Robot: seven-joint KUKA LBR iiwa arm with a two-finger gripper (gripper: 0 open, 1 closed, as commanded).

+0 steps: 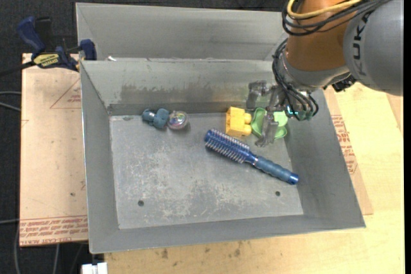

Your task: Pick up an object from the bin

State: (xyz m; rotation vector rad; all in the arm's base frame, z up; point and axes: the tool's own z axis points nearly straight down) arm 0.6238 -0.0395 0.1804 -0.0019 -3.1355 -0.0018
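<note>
My gripper (pixel 264 111) hangs low at the back right of the bin. It is right over a small green translucent thing (pixel 278 124), which it partly hides. A yellow toy block (pixel 237 121) sits just left of the green thing, touching or almost touching it. A blue hairbrush (pixel 248 156) lies in front of both, with its bristle head to the left and its handle pointing to the front right.
A small blue-grey thing (pixel 154 117) and a shiny multicoloured ball (pixel 178 120) lie side by side at the back left of the floor. The bin's back wall rises close behind the gripper, and the right wall slopes up beside it.
</note>
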